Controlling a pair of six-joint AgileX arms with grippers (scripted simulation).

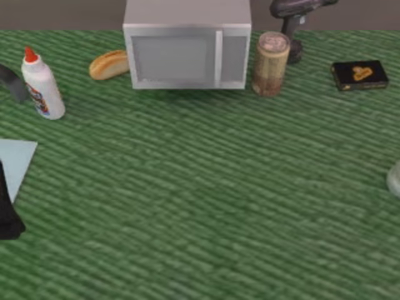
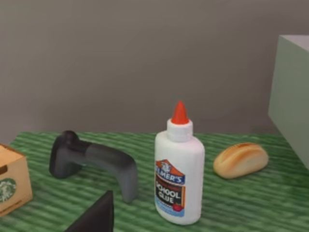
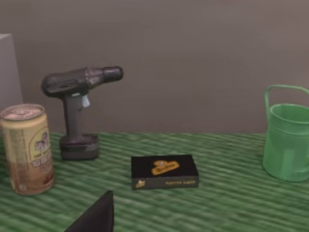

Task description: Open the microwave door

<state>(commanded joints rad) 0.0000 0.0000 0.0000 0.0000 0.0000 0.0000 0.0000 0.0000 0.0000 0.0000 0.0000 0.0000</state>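
Glue bottle [image 1: 42, 85] stands near the table's left edge, then a bread roll [image 1: 109, 64] just beside the microwave [image 1: 187, 44] at the far edge's middle. The microwave door [image 1: 176, 60] sits flush shut, so opening is all left. A tan can [image 1: 270, 63] follows rightward. Each gripper shows only one finger; I cannot tell their state.

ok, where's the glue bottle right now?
In the top view the glue bottle stands upright at the table's far left, left of the bread roll and the microwave, beside a dark scanner.
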